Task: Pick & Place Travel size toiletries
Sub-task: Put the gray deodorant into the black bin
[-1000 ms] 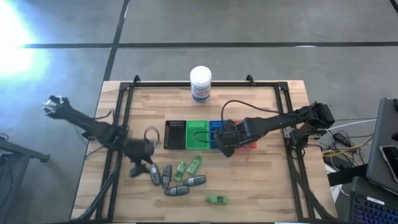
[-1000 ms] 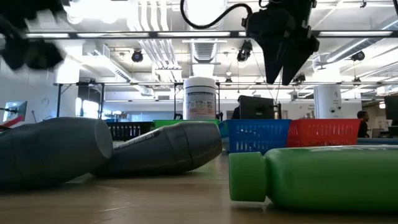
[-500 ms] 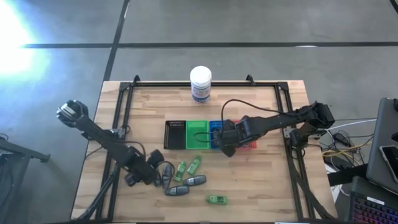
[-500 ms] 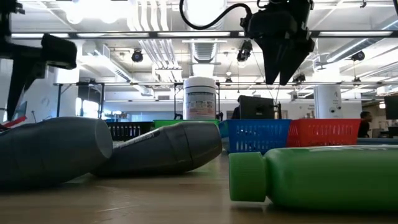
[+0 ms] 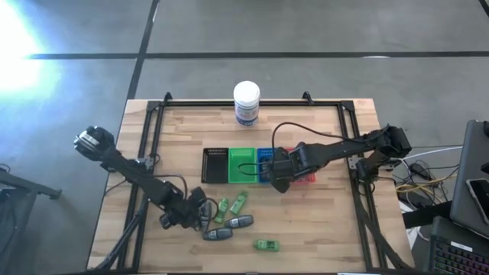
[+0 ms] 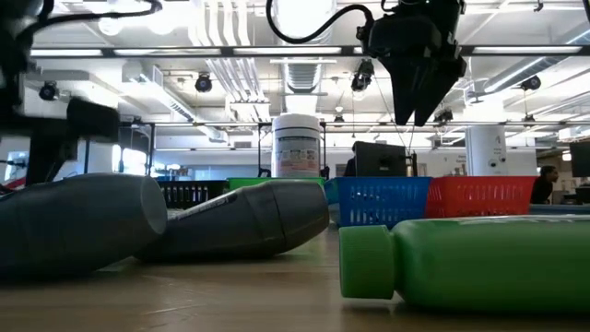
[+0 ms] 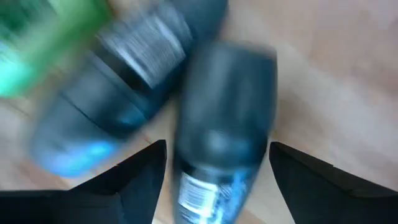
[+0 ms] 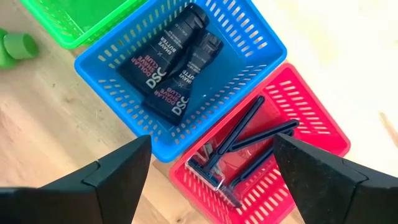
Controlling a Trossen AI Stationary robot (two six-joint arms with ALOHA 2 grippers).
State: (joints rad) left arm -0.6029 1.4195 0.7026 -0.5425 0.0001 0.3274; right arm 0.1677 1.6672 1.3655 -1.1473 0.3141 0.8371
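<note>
In the high view, several toiletries lie near the table's near edge: grey oval tubes [image 5: 241, 221] and green bottles [image 5: 238, 202]. My left gripper [image 5: 183, 214] is low over the leftmost grey tubes. In the left wrist view it [image 7: 217, 146] is open, with one grey tube [image 7: 224, 124] lying lengthwise between its fingers and a second grey tube [image 7: 124, 81] and a green bottle [image 7: 37, 43] beside it. My right gripper [image 5: 279, 174] hangs open [image 8: 211, 140] above the blue bin [image 8: 261, 37], which holds two dark tubes [image 8: 168, 56], and the red bin [image 8: 311, 99], which holds razors [image 8: 249, 137].
A big white jar [image 5: 246, 103] stands at the table's far edge. Black [image 5: 215, 164] and green [image 5: 243, 164] bins sit in a row left of the blue and red ones. One green bottle [image 5: 266, 244] lies apart near the near edge. A raised frame [image 5: 157, 130] borders the tabletop.
My left gripper has swung toward the table's near edge and slightly right, and has come down over the leftmost grey tubes, its fingers now on either side of one. My right arm has kept still. The toiletries have not moved.
</note>
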